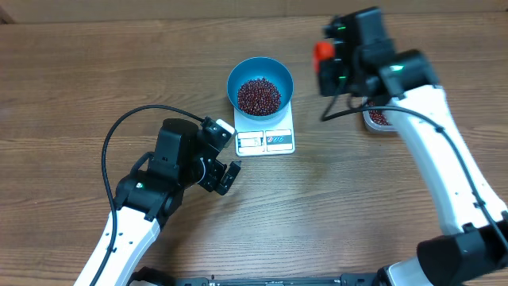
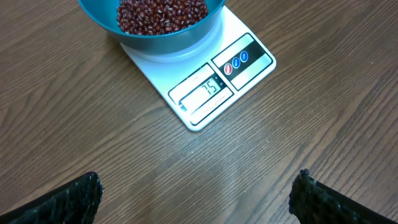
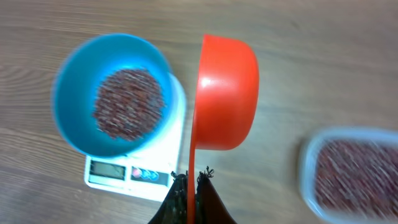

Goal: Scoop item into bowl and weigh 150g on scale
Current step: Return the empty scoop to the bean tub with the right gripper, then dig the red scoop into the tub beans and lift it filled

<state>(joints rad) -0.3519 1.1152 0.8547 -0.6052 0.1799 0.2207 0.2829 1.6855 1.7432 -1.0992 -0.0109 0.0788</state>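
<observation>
Beans (image 1: 259, 95): in bowl (image 1: 238, 75) on scale (image 1: 266, 141); more in tub (image 3: 308, 162).
Right end effector (image 3: 191, 180): pinched scoop (image 3: 227, 93) handle; scoop tipped sideways between bowl and tub, tub to its right.
Left end effector (image 2: 196, 199): spread, empty.

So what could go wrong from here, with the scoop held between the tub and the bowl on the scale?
1. The bowl sits off centre on the scale; a knock from the scoop in the right pincer could shift it.
2. The display seems to read 75, so a full scoop might overshoot.
3. The open left pincer hovers near the scale; touching it would disturb the reading.
</observation>
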